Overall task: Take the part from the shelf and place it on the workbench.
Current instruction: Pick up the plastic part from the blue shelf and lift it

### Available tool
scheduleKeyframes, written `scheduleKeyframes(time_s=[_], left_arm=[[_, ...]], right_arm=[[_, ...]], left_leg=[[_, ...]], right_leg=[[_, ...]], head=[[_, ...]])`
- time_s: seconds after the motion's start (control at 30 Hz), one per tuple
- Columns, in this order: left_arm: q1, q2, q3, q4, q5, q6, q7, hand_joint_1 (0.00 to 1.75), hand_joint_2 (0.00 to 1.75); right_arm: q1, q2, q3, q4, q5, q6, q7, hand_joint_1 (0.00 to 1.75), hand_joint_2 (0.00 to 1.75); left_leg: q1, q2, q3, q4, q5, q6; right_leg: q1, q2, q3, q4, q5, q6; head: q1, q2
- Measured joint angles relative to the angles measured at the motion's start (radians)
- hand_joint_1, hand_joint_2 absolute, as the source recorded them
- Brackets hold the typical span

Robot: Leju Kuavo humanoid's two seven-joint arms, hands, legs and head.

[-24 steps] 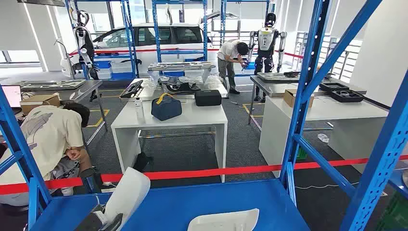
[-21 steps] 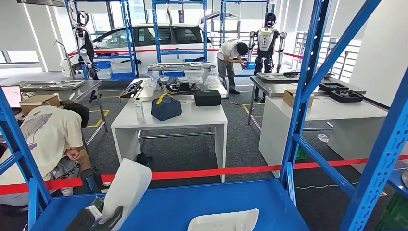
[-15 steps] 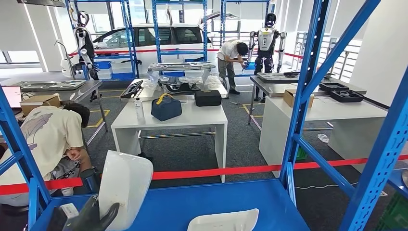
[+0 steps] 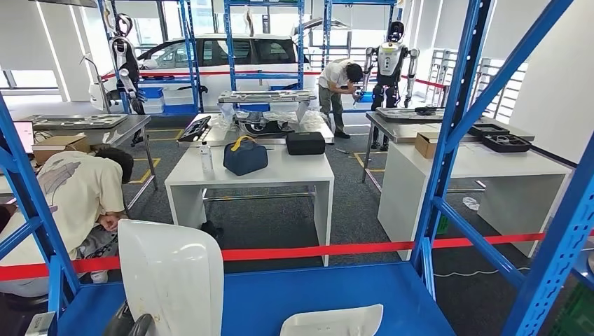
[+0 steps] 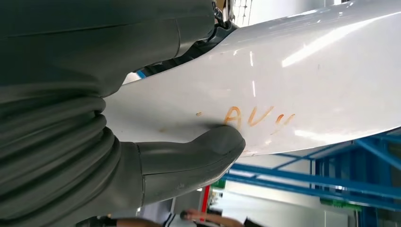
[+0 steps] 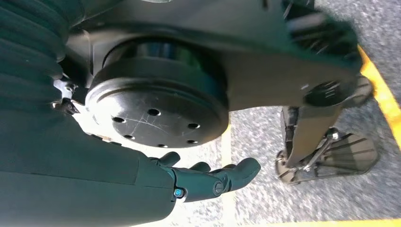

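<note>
Gripping a large white part (image 4: 171,276), the left hand (image 4: 129,327) sits at the lower left of the head frame, its dark fingers just showing at the bottom edge below the panel, which stands nearly upright above the blue shelf (image 4: 280,290). In the left wrist view the thick grey thumb (image 5: 208,151) presses flat against the glossy white surface (image 5: 283,80) beside orange handwritten marks, so this hand holds the part. From the right wrist view, the right hand (image 6: 208,177) hangs over grey carpet with its dark fingers loosely apart, holding nothing. A second white part (image 4: 333,322) lies on the shelf at the lower centre of the head frame. Blue shelf uprights (image 4: 448,133) frame the scene, and a red tape (image 4: 315,250) runs across beyond the shelf edge. Past it stands a white bench (image 4: 252,175) carrying a dark blue bag (image 4: 245,155), a black case (image 4: 305,143) and a bottle (image 4: 206,157). At the left a person in a pale shirt (image 4: 70,199) crouches low. Farther back are a white car (image 4: 217,59), another person bent forward (image 4: 340,87) and a humanoid robot (image 4: 389,56) standing at the upper right.
</note>
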Motion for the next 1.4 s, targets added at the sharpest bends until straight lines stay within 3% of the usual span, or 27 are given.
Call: scheduleKeyframes(time_s=[0.03,0.07,0.1,0.17,0.23,0.37,0.43,0.5,0.53,0.57,0.6,0.63,0.7,0.77,0.87,0.9,0.97,1.03,1.07,1.1,1.17,1.23,1.27,1.3,1.37,1.4], left_arm=[[0.009,-0.005,-0.004,-0.011,0.003,0.000,0.006,1.75,1.75],[0.017,-0.008,-0.007,-0.022,0.005,0.000,0.009,1.75,1.75],[0.025,-0.011,-0.009,-0.032,0.007,0.000,0.011,1.75,1.75],[0.037,-0.013,-0.011,-0.050,0.010,0.000,0.012,1.75,1.75],[0.043,-0.013,-0.012,-0.065,0.013,0.000,0.012,1.75,1.75],[0.059,-0.012,-0.013,-0.089,0.017,0.000,0.012,1.75,1.75],[0.069,-0.011,-0.013,-0.098,0.017,0.000,0.012,1.75,1.75],[0.078,-0.010,-0.013,-0.106,0.018,0.000,0.011,1.75,1.75],[0.085,-0.010,-0.013,-0.109,0.019,0.000,0.011,1.75,1.75],[0.092,-0.010,-0.013,-0.112,0.019,0.000,0.011,1.75,1.75],[0.099,-0.010,-0.013,-0.115,0.019,0.000,0.011,1.75,1.75],[0.104,-0.009,-0.013,-0.118,0.019,0.000,0.011,1.75,1.75],[0.109,-0.009,-0.012,-0.129,0.018,0.000,0.010,1.75,1.75],[0.115,-0.008,-0.010,-0.141,0.017,0.000,0.008,1.75,1.75],[0.130,-0.005,-0.003,-0.152,0.015,0.000,0.001,1.75,1.75],[0.134,-0.004,-0.002,-0.154,0.015,0.000,0.000,1.75,1.75],[0.139,-0.004,-0.001,-0.158,0.015,0.000,-0.001,1.75,1.75],[0.148,-0.003,0.000,-0.160,0.014,0.000,-0.001,1.75,1.75],[0.152,-0.003,0.000,-0.160,0.014,0.000,-0.001,1.75,1.75],[0.157,-0.003,0.000,-0.160,0.014,-0.001,-0.001,1.75,1.75],[0.165,-0.003,0.001,-0.161,0.014,-0.002,-0.002,1.75,1.75],[0.172,-0.002,0.003,-0.164,0.010,-0.004,-0.004,1.75,1.75],[0.174,-0.002,0.004,-0.166,0.007,-0.005,-0.005,1.75,1.75],[0.175,-0.002,0.004,-0.168,0.004,-0.005,-0.007,1.75,1.75],[0.177,-0.001,0.006,-0.170,0.000,-0.006,-0.010,1.75,1.75],[0.178,0.001,0.008,-0.171,-0.001,-0.006,-0.011,1.75,1.75]], right_arm=[[0.001,0.000,0.000,0.000,-0.001,0.000,0.003,0.00,1.75],[0.002,0.000,0.000,0.000,-0.002,0.000,0.006,0.00,1.75],[0.003,0.000,0.000,0.000,-0.002,0.000,0.009,0.00,1.75],[0.002,0.000,0.000,0.000,-0.002,0.000,0.011,0.00,1.75],[0.001,0.001,0.000,0.000,-0.002,0.002,0.010,0.00,1.75],[0.001,0.000,0.000,0.000,-0.002,0.007,0.001,0.00,1.75],[0.002,0.001,0.000,0.000,-0.002,0.010,-0.007,0.00,1.75],[0.002,0.000,0.000,0.000,-0.002,0.012,-0.014,0.00,1.75],[0.002,0.000,0.000,0.000,-0.001,0.014,-0.019,0.00,1.75],[0.003,0.000,0.000,0.000,-0.001,0.014,-0.022,0.00,1.75],[0.003,0.000,0.000,0.000,0.000,0.015,-0.025,0.00,1.75],[0.003,0.000,0.001,0.000,0.000,0.015,-0.027,0.00,1.75],[0.003,0.000,0.002,0.000,0.002,0.017,-0.029,0.00,1.75],[0.003,0.000,0.004,0.000,0.005,0.023,-0.034,0.00,1.75],[0.004,0.000,0.009,0.000,0.007,0.031,-0.040,0.00,1.75],[0.005,0.000,0.010,0.000,0.007,0.032,-0.040,0.00,1.75],[0.006,0.000,0.015,0.000,0.007,0.032,-0.039,0.00,1.75],[0.005,0.000,0.019,0.000,0.007,0.033,-0.039,0.00,1.75],[0.005,0.000,0.020,0.000,0.007,0.033,-0.039,0.00,1.75],[0.005,0.000,0.020,0.000,0.005,0.036,-0.040,0.00,1.75],[0.004,-0.001,0.021,0.000,-0.001,0.045,-0.044,0.00,1.75],[0.001,-0.002,0.021,0.000,-0.009,0.056,-0.050,0.00,1.75],[0.000,-0.002,0.021,0.000,-0.013,0.062,-0.054,0.00,1.75],[-0.001,-0.002,0.021,0.000,-0.016,0.066,-0.058,0.00,1.75],[-0.002,-0.002,0.021,0.000,-0.020,0.075,-0.064,0.00,1.75],[-0.002,-0.002,0.021,0.000,-0.021,0.079,-0.066,0.00,1.75]], left_leg=[[0.000,0.000,-0.004,0.002,0.001,0.000],[0.000,0.001,-0.009,0.006,0.003,-0.002],[0.001,0.001,-0.015,0.010,0.005,-0.004],[0.002,0.001,-0.028,0.022,0.009,-0.012],[0.002,-0.002,-0.037,0.034,0.012,-0.023],[0.002,-0.005,-0.050,0.042,0.016,-0.052],[0.006,-0.003,-0.074,0.100,-0.045,-0.066],[0.010,-0.003,-0.109,0.223,-0.138,-0.076],[0.011,-0.002,-0.119,0.279,-0.166,-0.079],[0.011,-0.002,-0.115,0.309,-0.174,-0.080],[0.011,-0.002,-0.092,0.301,-0.163,-0.079],[0.011,-0.003,-0.050,0.255,-0.141,-0.076],[0.009,-0.003,0.059,0.109,-0.117,-0.068],[0.003,-0.004,0.112,0.024,-0.117,-0.059],[0.000,-0.002,0.102,0.007,-0.100,-0.037],[0.002,-0.001,0.096,0.003,-0.088,-0.027],[0.005,0.001,0.075,-0.001,-0.062,-0.013],[0.003,0.001,0.045,0.001,-0.038,-0.008],[0.002,0.002,0.028,0.004,-0.027,-0.008],[0.001,0.002,0.011,0.008,-0.017,-0.009],[0.001,0.003,-0.021,0.019,0.001,-0.014],[-0.001,0.003,-0.045,0.031,0.015,-0.022],[-0.001,0.003,-0.051,0.035,0.022,-0.028],[0.000,0.003,-0.053,0.035,0.030,-0.034],[0.003,0.002,-0.055,0.031,0.041,-0.048],[0.004,0.001,-0.060,0.037,0.030,-0.055]], right_leg=[[0.000,0.000,-0.015,0.044,-0.015,0.001],[0.000,0.000,-0.012,0.052,-0.011,0.001],[-0.001,0.000,0.012,0.019,0.009,0.001],[-0.002,-0.001,0.092,-0.111,0.055,-0.001],[0.001,0.001,0.133,-0.185,0.078,-0.009],[0.002,0.001,0.114,-0.189,0.093,-0.039],[-0.001,-0.003,0.096,-0.191,0.110,-0.052],[-0.001,-0.005,0.075,-0.191,0.127,-0.056],[-0.001,-0.005,0.064,-0.190,0.136,-0.056],[0.000,-0.006,0.052,-0.190,0.146,-0.055],[0.000,-0.006,0.041,-0.189,0.155,-0.053],[0.000,-0.006,0.030,-0.189,0.164,-0.051],[0.000,-0.006,0.015,-0.189,0.181,-0.044],[0.000,-0.005,0.013,-0.193,0.197,-0.032],[-0.001,-0.004,0.012,-0.204,0.214,-0.012],[-0.001,-0.003,0.006,-0.193,0.196,-0.008],[-0.001,-0.002,-0.022,-0.114,0.109,-0.005],[0.001,-0.002,-0.051,0.011,0.020,-0.003],[0.001,-0.002,-0.053,0.054,0.007,-0.003],[0.002,-0.002,-0.039,0.066,0.017,-0.003],[0.003,-0.002,0.042,-0.011,0.064,-0.008],[0.007,-0.002,0.138,-0.142,0.068,-0.014],[0.010,-0.001,0.163,-0.186,0.060,-0.018],[0.013,-0.001,0.169,-0.206,0.053,-0.021],[0.013,-0.002,0.157,-0.212,0.069,-0.033],[0.012,-0.004,0.150,-0.215,0.081,-0.040]], head=[[0.000,0.000],[0.000,0.000],[0.000,0.000],[0.000,0.000],[0.001,0.000],[0.000,0.000],[-0.001,0.000],[-0.002,0.000],[-0.002,0.000],[-0.002,0.000],[-0.002,0.000],[-0.002,0.000],[-0.002,0.000],[-0.002,0.000],[-0.002,0.000],[-0.002,0.000],[0.000,0.000],[0.002,0.000],[0.002,0.000],[0.002,0.000],[0.003,0.000],[0.002,0.000],[0.001,0.000],[0.001,0.000],[0.000,0.000],[0.000,0.000]])
